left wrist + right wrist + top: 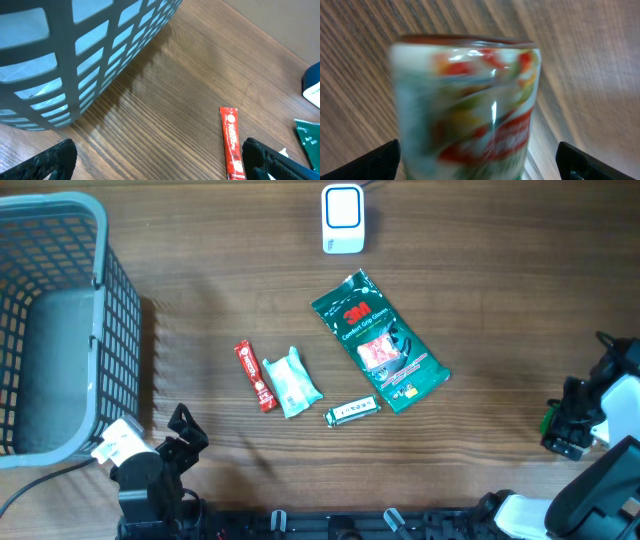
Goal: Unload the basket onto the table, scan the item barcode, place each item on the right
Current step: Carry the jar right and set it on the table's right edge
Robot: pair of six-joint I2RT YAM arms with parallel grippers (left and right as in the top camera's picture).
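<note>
A white barcode scanner [342, 218] stands at the table's far edge. In the middle lie a green 3M glove pack [378, 345], a pale teal packet [292, 382], a red stick sachet [255, 376] [231, 142] and a small gum pack [353, 412]. My left gripper [184, 430] [157, 152] is open at the near left, and the red sachet lies just inside its right finger [265, 157]. My right gripper [566, 424] [479, 150] is open at the right edge. A blurred can [465, 105] with red and green print stands between its fingers; only a green sliver [547, 420] of it shows from overhead.
A grey mesh basket [110, 310] [95, 55] fills the left side, close to my left arm. The wooden table [480, 270] runs under everything.
</note>
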